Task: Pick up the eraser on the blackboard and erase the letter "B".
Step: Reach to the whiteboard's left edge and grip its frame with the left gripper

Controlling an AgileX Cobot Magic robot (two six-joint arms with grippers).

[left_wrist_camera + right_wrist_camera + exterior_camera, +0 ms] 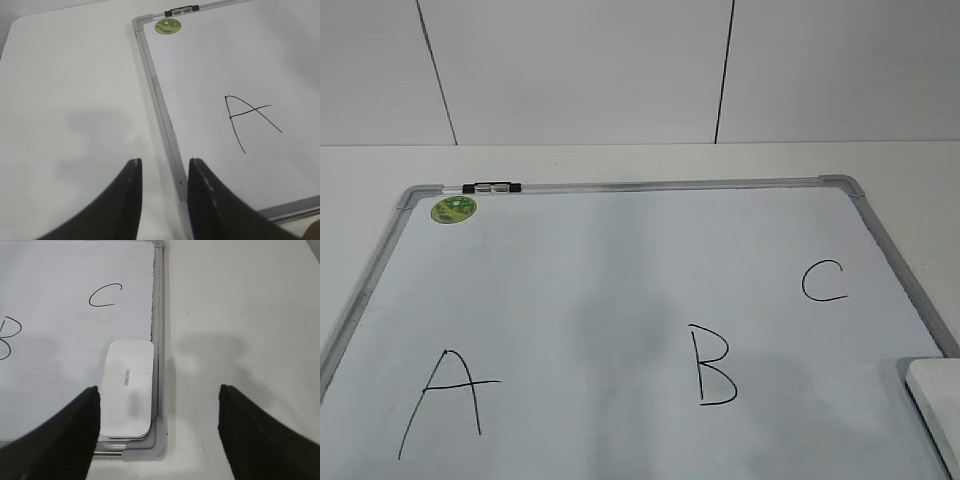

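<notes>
Both grippers hold nothing: right gripper (157, 427) jaws wide apart above the eraser (127, 395), left gripper (164, 200) narrowly parted

A plain lab or test bench: a bare white table (620, 160) stands against a wall of large pale panels (580, 70) with dark seams, holding only a framed whiteboard (620, 270) marked with hand-drawn letters, under flat, even indoor light

You're seeing "A" (448, 402), "B" (714, 365) and "C" (823, 281) showing on the board (620, 260); "deli" is reading off the eraser (127, 396).
</notes>
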